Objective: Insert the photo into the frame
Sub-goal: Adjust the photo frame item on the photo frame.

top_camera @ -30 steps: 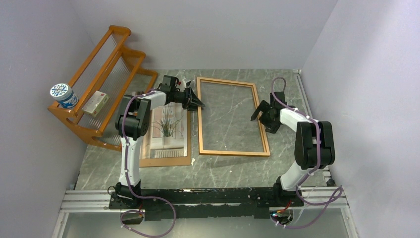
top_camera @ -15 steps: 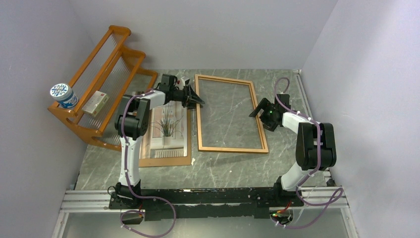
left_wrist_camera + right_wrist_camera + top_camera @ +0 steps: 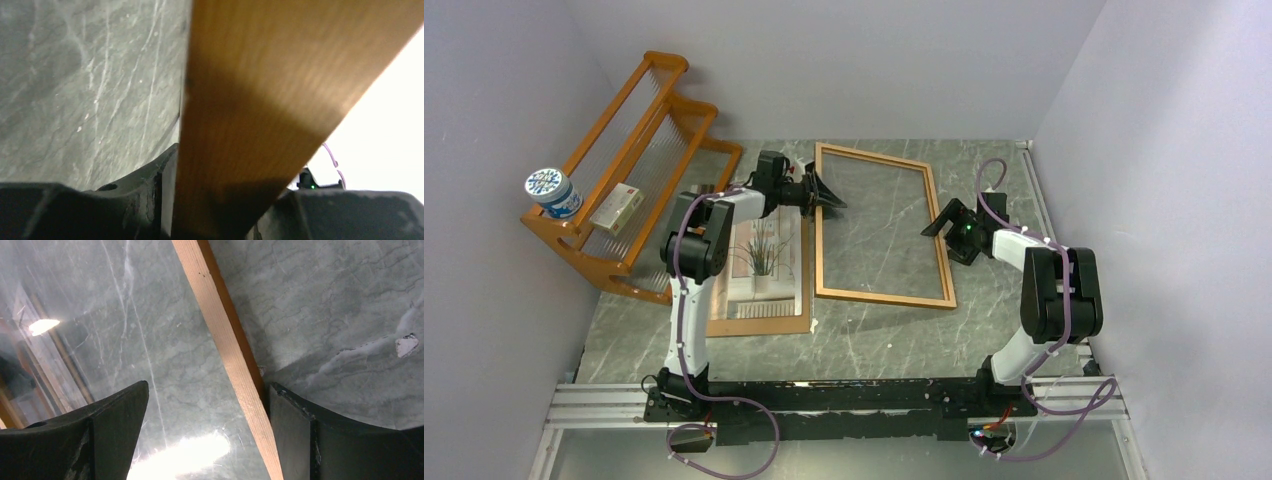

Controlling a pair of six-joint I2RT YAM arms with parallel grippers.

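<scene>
The frame, thin orange-brown wood with a glass pane, lies skewed in the middle of the table. My left gripper is shut on its left rail near the far corner; in the left wrist view the wooden rail fills the gap between the fingers. My right gripper stands open astride the right rail, which rests against its right finger. The photo, a plant print, lies flat on a brown backing board just left of the frame, under the left arm.
An orange wooden shelf rack leans along the left wall, holding a blue-and-white tin and a small box. Walls close in on the left, back and right. A white chip marks the table by the right gripper.
The frame has shifted left and turned slightly, its left rail now almost touching the backing board. The right gripper moved left with it and stayed open on the right rail.
</scene>
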